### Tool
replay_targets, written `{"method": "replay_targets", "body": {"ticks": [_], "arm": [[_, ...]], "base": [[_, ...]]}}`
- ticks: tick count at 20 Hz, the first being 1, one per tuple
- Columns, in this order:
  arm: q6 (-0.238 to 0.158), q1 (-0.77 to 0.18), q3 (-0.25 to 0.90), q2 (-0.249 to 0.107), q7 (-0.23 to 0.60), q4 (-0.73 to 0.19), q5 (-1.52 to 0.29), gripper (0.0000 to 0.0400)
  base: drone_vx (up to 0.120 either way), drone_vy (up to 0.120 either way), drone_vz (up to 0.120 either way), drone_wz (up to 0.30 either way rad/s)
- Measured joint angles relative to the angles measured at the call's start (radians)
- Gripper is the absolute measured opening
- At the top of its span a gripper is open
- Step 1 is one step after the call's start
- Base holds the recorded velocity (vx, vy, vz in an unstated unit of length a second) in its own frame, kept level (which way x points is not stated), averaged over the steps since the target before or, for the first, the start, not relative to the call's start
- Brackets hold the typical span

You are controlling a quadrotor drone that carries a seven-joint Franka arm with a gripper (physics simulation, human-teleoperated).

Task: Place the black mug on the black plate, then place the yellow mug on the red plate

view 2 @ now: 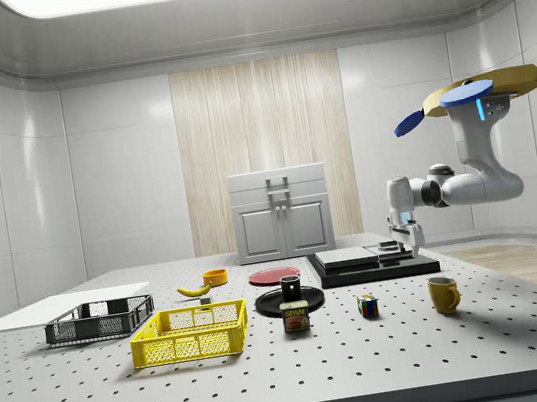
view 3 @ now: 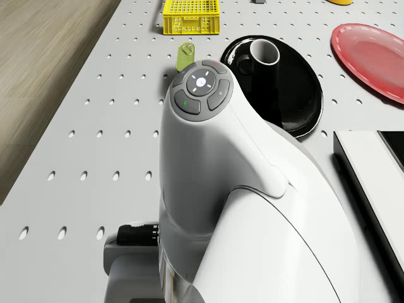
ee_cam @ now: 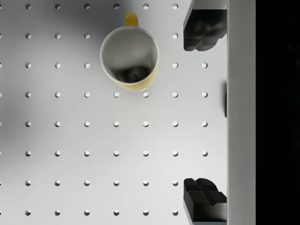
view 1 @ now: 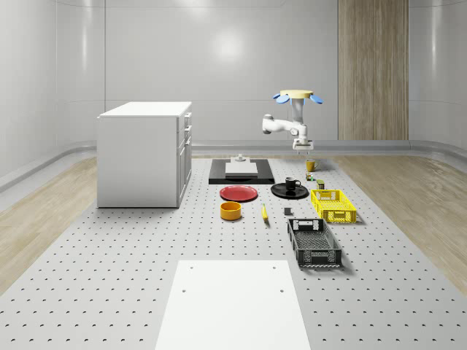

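The black mug [view 1: 292, 182] [view 2: 291, 288] [view 3: 264, 63] stands upright on the black plate [view 1: 278, 192] [view 2: 268, 305] [view 3: 297, 101]. Beside it lies the bare red plate [view 1: 238, 193] [view 2: 274, 275] [view 3: 372, 57]. The yellow mug [view 1: 311, 165] [view 2: 444, 293] [ee_cam: 130, 58] stands upright on the table, farther back. My drone [view 1: 298, 95] [view 2: 495, 91] hovers above it. The gripper [view 1: 302, 148] [view 2: 408, 241] [ee_cam: 204, 115] hangs open well above the table, and the yellow mug sits off to one side of the fingers [ee_cam: 204, 30], not between them.
A yellow basket [view 1: 333, 205] and a black basket [view 1: 314, 242] stand on the whole-scene view's right. An orange bowl [view 1: 230, 211] and a banana [view 1: 264, 213] lie near the red plate. A black slab [view 1: 241, 175] and a white cabinet [view 1: 144, 153] stand further back.
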Motion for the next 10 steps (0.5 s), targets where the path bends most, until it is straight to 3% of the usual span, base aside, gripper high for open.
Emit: {"method": "replay_targets", "body": {"ticks": [2, 7, 8, 10], "arm": [[0.0, 0.0, 0.0, 0.0, 0.0, 0.0, 0.0, 0.04], [0.0, 0.0, 0.0, 0.0, 0.0, 0.0, 0.0, 0.04], [0.0, 0.0, 0.0, 0.0, 0.0, 0.0, 0.0, 0.04], [0.0, 0.0, 0.0, 0.0, 0.0, 0.0, 0.0, 0.04]], "base": [[-0.1, 0.04, 0.0, 0.0], [-0.008, 0.12, 0.0, 0.0], [-0.12, 0.12, 0.0, 0.0], [-0.12, 0.0, 0.0, 0.0]]}}
